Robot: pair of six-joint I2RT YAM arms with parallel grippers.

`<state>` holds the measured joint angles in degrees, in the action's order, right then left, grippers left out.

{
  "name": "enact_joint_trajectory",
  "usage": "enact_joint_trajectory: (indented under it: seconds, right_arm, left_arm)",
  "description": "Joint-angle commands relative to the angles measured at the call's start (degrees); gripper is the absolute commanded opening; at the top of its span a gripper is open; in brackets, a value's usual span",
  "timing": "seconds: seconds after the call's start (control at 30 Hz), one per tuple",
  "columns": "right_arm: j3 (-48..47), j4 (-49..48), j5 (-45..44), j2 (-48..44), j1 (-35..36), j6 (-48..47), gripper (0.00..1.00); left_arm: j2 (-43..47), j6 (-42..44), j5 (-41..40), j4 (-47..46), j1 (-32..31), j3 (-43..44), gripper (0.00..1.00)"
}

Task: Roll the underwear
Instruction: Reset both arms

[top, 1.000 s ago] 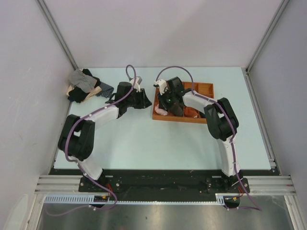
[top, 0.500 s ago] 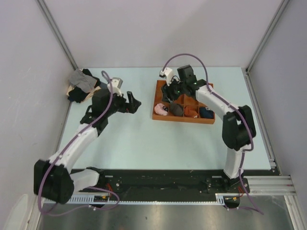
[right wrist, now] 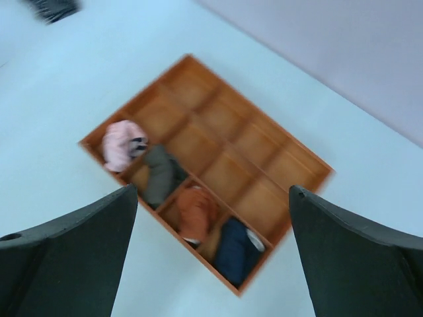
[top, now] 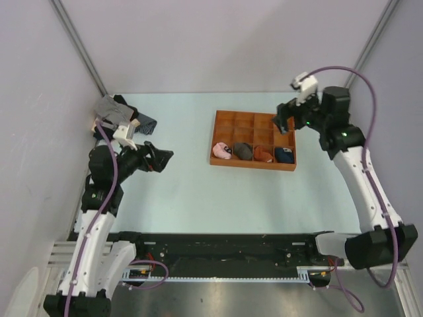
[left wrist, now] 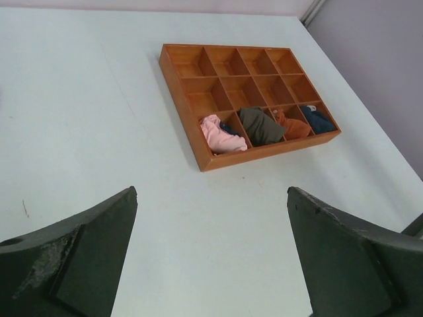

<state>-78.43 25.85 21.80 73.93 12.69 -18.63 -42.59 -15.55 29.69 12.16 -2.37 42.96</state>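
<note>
Pink underwear (top: 223,151) sits bundled in the tray's (top: 229,123) near-left slot. Left gripper (left wrist: 210,224) and right gripper (right wrist: 213,218) are spread wide, empty. Danger: that loose bundle could unroll with nothing pinning it.

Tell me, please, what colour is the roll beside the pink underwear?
Dark olive-grey roll; left wrist view shows it best.

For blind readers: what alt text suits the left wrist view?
A wooden tray on a pale table holds, in its near row, the pink underwear, then dark grey, orange and navy bundles. The open left end effector frames the bottom edge.
</note>
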Motion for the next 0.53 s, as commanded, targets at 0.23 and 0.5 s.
enact_joint_trajectory:
  seconds: [0.23, 0.5]
  right_arm:
    - [5.75, 4.3, -20.4, -20.4, -7.85, 15.12, 1.0]
    - [5.49, 6.41, -19.08, -24.1, -8.73, 17.84, 1.0]
  left_arm:
    - [16.73, 0.88, -9.39, 19.3, 0.61, 8.19, 1.0]
    - [18.51, -0.36, -7.63, 21.15, 0.61, 9.95, 1.0]
